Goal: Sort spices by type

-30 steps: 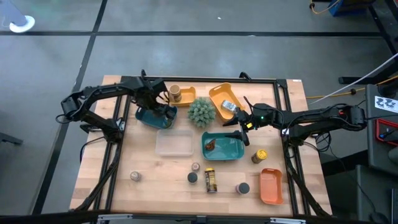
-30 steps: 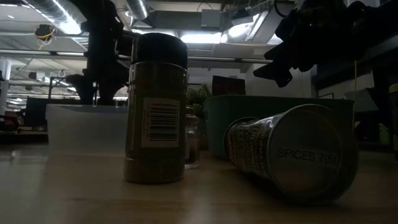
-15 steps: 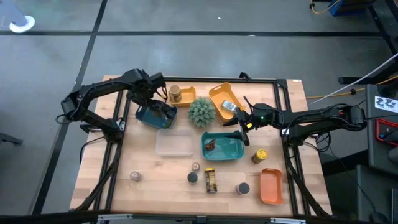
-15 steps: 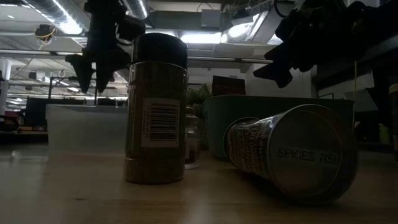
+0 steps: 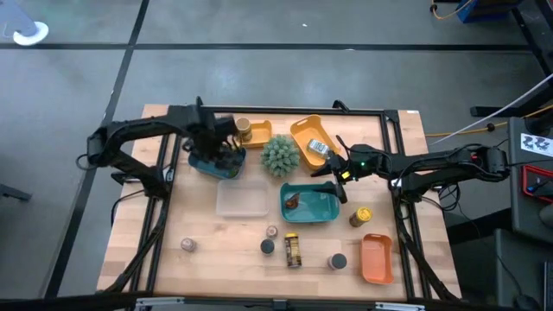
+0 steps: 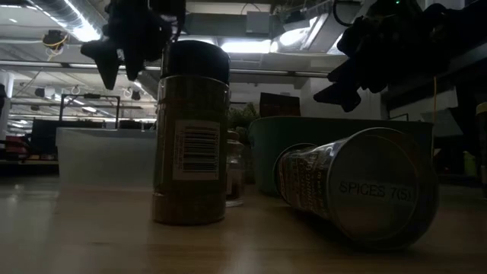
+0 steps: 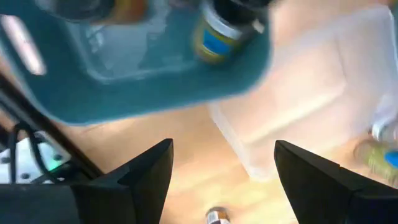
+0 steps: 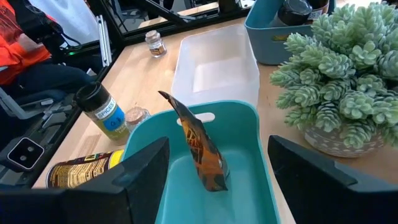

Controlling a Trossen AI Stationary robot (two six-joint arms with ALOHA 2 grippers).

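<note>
My left gripper (image 5: 225,147) hangs open and empty, pointing down over the dark blue tray (image 5: 207,164) at the far left. A dark-capped jar (image 7: 216,30) stands in that tray. My right gripper (image 5: 333,175) is open and empty too, at the far right corner of the teal tray (image 5: 321,207). An amber packet (image 8: 200,148) stands on edge in the teal tray. A tan jar (image 5: 243,130) and a white-blue sachet (image 5: 318,149) sit in the orange trays at the back. Near the front stand dark-capped jars (image 5: 268,247), a lying jar (image 5: 293,250), a grey tin (image 5: 187,245) and a yellow-lidded jar (image 5: 361,216).
A clear tray (image 5: 242,199) lies mid-table and a green spiky plant (image 5: 281,155) stands behind it, between the arms. A third orange tray (image 5: 377,257) sits at the front right. A person in orange (image 8: 31,37) sits beyond the table's edge.
My left gripper has risen from just above the dark blue tray to well clear of it, staying open. The jar stays in the tray. My right gripper has kept still.
</note>
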